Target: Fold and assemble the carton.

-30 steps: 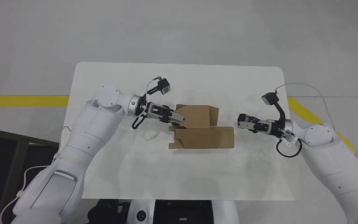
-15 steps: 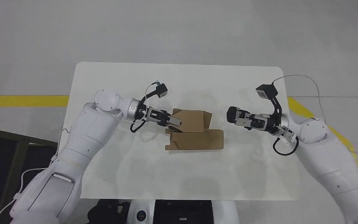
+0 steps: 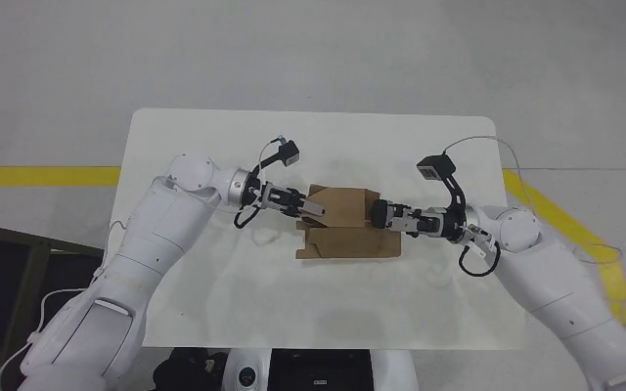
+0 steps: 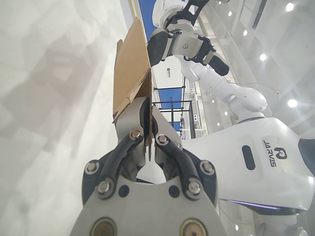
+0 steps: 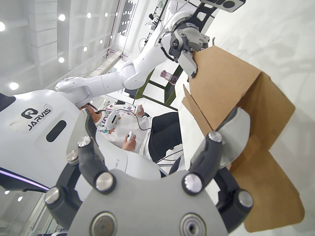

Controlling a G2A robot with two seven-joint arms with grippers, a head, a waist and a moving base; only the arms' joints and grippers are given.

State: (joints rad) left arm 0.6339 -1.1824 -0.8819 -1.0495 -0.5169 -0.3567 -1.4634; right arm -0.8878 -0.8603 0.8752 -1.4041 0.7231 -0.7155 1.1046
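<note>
A brown cardboard carton [image 3: 347, 223], partly folded, lies in the middle of the white table [image 3: 196, 147]. My left gripper [image 3: 311, 207] is shut on the carton's left flap; in the left wrist view its fingers [image 4: 130, 121] pinch the cardboard edge of the carton [image 4: 130, 74]. My right gripper [image 3: 380, 215] is open at the carton's right end. In the right wrist view one finger [image 5: 233, 128] rests against a panel of the carton [image 5: 236, 89], the other stands well clear. The left gripper [image 5: 189, 65] holds the far edge there.
The table's edges lie well away from the carton on every side, with bare white surface around it. A yellow line [image 3: 59, 176] runs across the grey floor beyond the table.
My right arm has moved left across the table to the carton's right end. The carton shifted slightly in the left gripper's hold and now stands a little more raised.
</note>
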